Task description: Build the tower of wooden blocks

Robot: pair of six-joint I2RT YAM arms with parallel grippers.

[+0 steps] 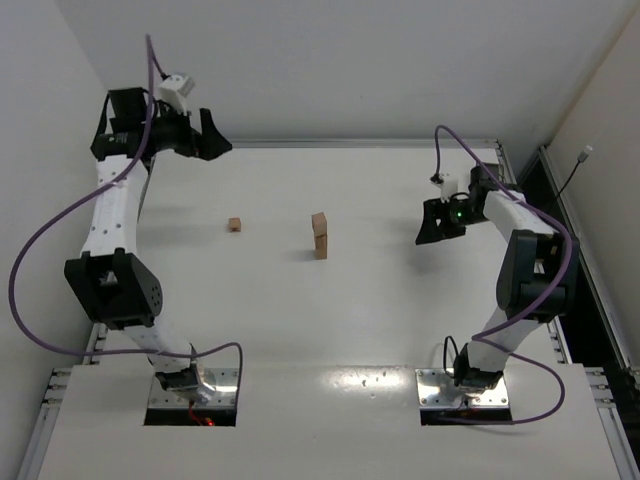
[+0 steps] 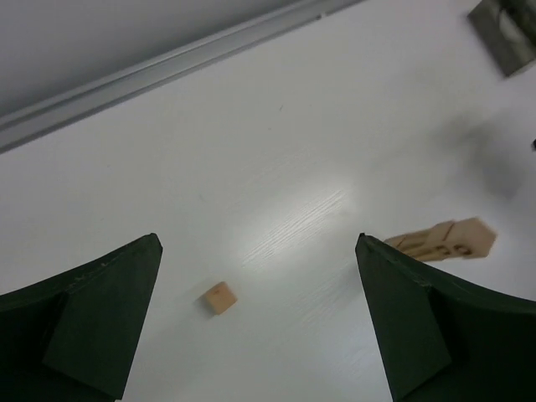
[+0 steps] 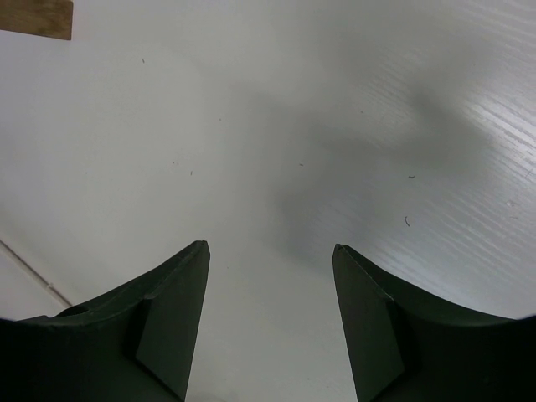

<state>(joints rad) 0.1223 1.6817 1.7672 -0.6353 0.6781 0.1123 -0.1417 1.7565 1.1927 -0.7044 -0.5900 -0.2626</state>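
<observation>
A narrow tower [image 1: 320, 236] of tan wood blocks stands near the middle of the white table. It also shows in the left wrist view [image 2: 444, 240] at the right, and its edge shows in the right wrist view [image 3: 35, 18] at the top left. One loose small wood cube [image 1: 234, 225] lies to the tower's left; in the left wrist view the cube [image 2: 220, 297] lies on the table between my fingers, far below them. My left gripper [image 1: 212, 138] is open and empty, high at the back left. My right gripper [image 1: 432, 226] is open and empty, to the right of the tower.
A metal rail [image 1: 350, 144] runs along the table's back edge, and also shows in the left wrist view [image 2: 167, 71]. Another rail [image 1: 575, 260] runs down the right side. The arm bases [image 1: 190, 385] sit at the near edge.
</observation>
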